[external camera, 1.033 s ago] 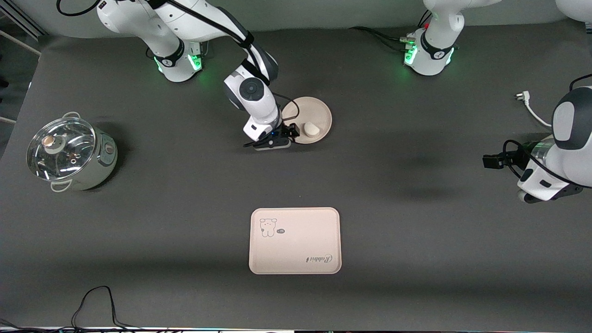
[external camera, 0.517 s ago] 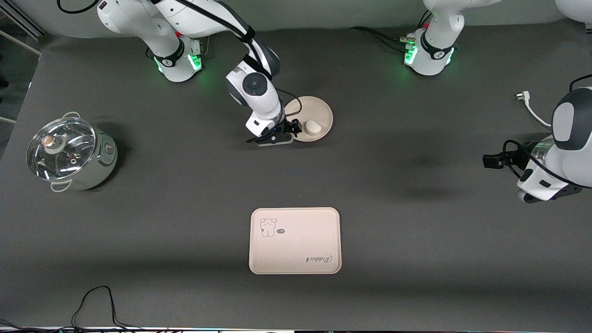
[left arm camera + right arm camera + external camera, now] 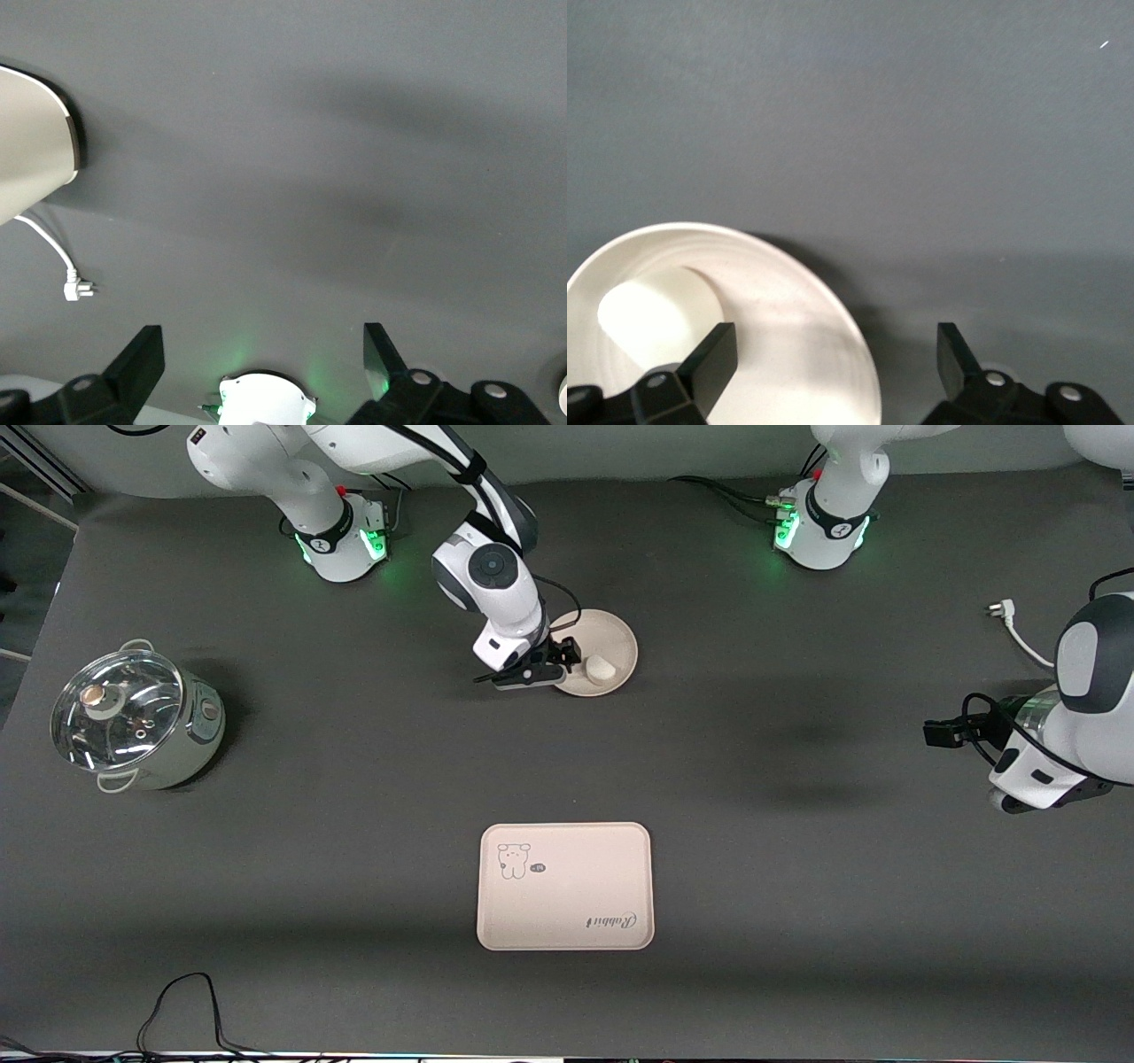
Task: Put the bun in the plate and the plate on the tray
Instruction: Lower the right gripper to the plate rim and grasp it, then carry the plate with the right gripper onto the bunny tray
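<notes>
White bun [image 3: 601,668] lies in plate [image 3: 620,640] | right hand [image 3: 567,657] spread at plate rim | left hand [image 3: 264,354] spread, waiting over desk [image 3: 797,886] | tray [image 3: 565,886] bare

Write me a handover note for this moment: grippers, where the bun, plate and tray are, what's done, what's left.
Right gripper: open, at the plate's rim on the side toward the right arm's end, holding nothing.
Left gripper: open, empty, waiting over bare table at the left arm's end.
Bun: lying in the plate.
Tray: bare, nearer the front camera than the plate, apart from it.
Done: bun in plate.
Left: grip the plate by its rim and set it on the tray.
</notes>
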Robot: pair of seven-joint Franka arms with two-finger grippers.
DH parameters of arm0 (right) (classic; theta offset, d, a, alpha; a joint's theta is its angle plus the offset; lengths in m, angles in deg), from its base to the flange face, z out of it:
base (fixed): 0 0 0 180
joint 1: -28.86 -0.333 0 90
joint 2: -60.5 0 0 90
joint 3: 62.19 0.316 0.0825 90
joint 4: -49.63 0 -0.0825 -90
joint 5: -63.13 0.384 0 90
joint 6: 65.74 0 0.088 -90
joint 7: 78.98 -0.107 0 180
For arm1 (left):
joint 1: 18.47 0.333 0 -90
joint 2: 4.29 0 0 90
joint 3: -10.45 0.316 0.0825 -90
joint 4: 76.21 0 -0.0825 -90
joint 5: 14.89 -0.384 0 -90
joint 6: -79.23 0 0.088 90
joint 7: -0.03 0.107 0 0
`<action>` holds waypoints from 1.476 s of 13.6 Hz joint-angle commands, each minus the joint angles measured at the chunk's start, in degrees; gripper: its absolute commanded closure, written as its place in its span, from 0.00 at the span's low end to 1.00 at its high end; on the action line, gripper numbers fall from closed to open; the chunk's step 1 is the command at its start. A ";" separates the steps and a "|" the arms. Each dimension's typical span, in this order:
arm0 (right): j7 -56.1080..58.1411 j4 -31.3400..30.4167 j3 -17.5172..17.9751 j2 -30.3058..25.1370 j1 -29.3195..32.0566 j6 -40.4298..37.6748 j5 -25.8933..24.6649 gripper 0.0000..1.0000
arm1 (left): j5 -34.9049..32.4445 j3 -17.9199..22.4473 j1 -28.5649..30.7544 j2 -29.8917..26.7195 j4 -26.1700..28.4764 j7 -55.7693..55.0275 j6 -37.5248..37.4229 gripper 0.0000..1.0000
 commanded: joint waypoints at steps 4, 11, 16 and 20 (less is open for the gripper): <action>-1.62 -2.14 -1.22 1.34 -1.25 4.61 0.57 0.24 | -0.31 -0.40 0.22 -0.42 0.59 -0.24 0.56 0.00; -1.80 -1.53 -1.31 1.34 -0.11 4.35 0.66 1.00 | -0.31 -0.40 0.22 -0.33 0.59 -0.24 0.56 0.00; -1.71 3.47 -1.83 -0.07 1.91 -3.54 0.75 1.00 | -0.31 -0.40 0.13 -0.15 0.59 -0.24 0.56 0.00; -2.15 8.83 -3.50 -0.86 2.26 -9.62 0.75 1.00 | -0.40 -0.40 0.13 0.02 0.59 -0.24 0.56 0.00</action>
